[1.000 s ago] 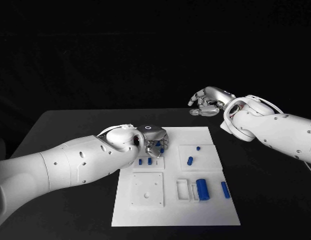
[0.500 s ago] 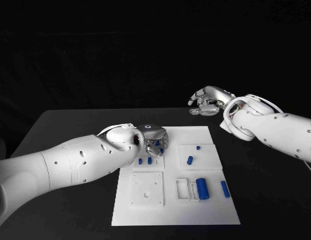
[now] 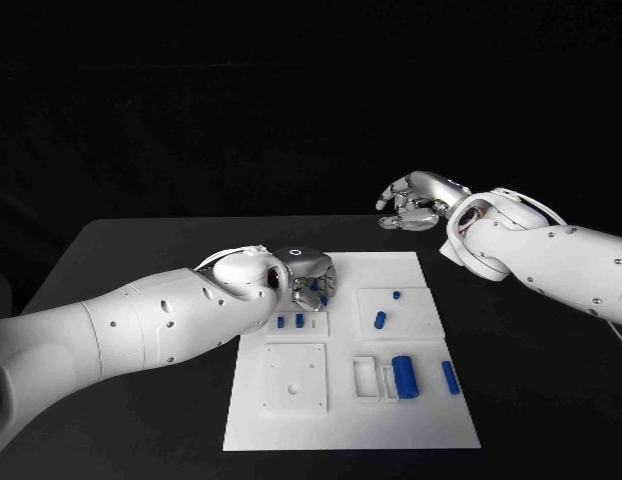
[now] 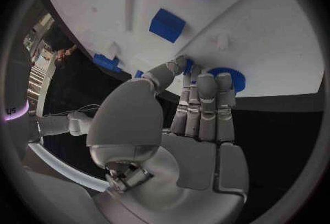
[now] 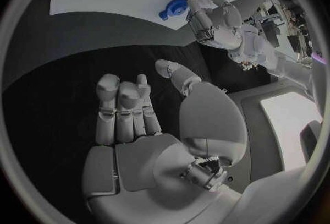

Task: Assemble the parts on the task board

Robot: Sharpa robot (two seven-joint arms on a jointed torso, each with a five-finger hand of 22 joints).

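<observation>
The white task board lies in the middle of the black table. My left hand is low over the board's far left corner, and its thumb and fingertips are close to a round blue toothed part. That part sits at the board's edge beside the left hand's fingers. My right hand hangs raised beyond the board's far right corner, fingers apart and holding nothing.
Small blue pegs stand just in front of the left hand. More blue pieces lie at the board's right: two short ones, a thick cylinder and a slimmer one. A white square plate and a white frame sit in front.
My left hand has edged slightly towards the board's far edge, keeping its fingers close to the blue part. The right arm has not moved.
</observation>
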